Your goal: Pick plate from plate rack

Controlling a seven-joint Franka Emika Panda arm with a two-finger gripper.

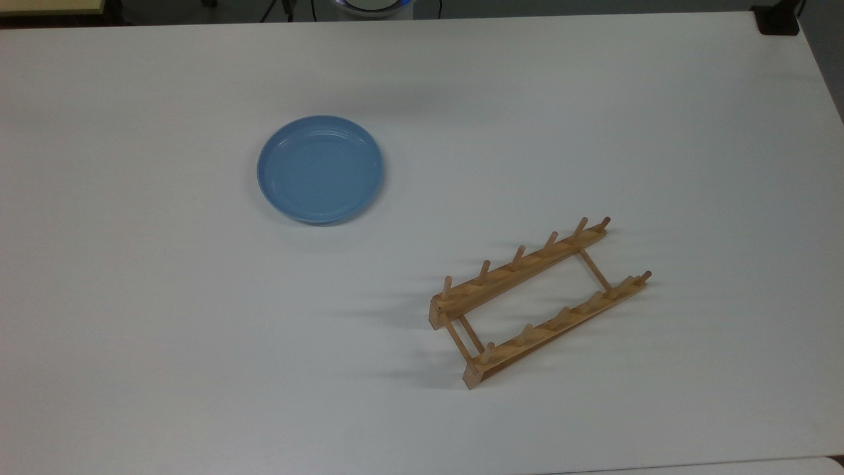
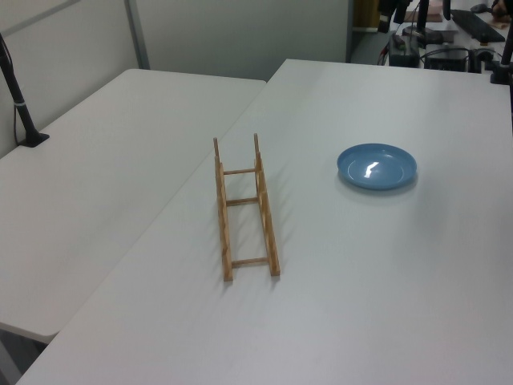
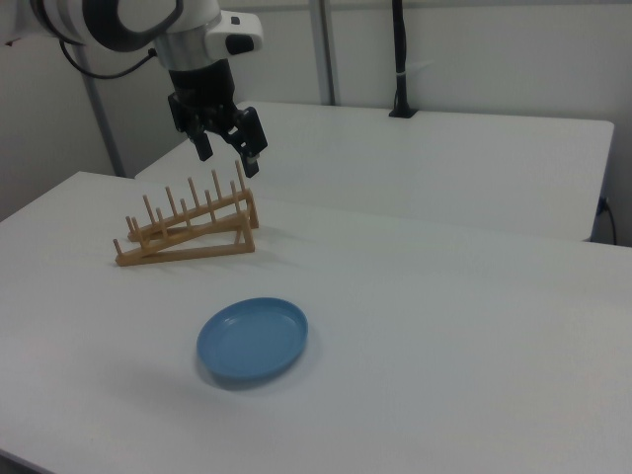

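Observation:
The light-blue plate point(image 1: 320, 169) lies flat on the white table point(image 1: 593, 119), apart from the plate rack; it also shows as the plate point(image 2: 377, 167) and the plate point(image 3: 253, 340). No plate stands between the pegs of the wooden plate rack point(image 1: 537, 300), seen again as the rack point(image 2: 244, 208) and the rack point(image 3: 188, 230). In the right view my gripper point(image 3: 229, 160) hangs open and empty, high in the air at the right view's upper left, well above the table and away from the plate.
A second white table point(image 2: 104, 192) adjoins this one. A black post on a clamp point(image 2: 20, 104) stands at its far edge, also seen as the post point(image 3: 400, 59). A black clamp point(image 1: 778, 20) sits at the top view's upper right corner.

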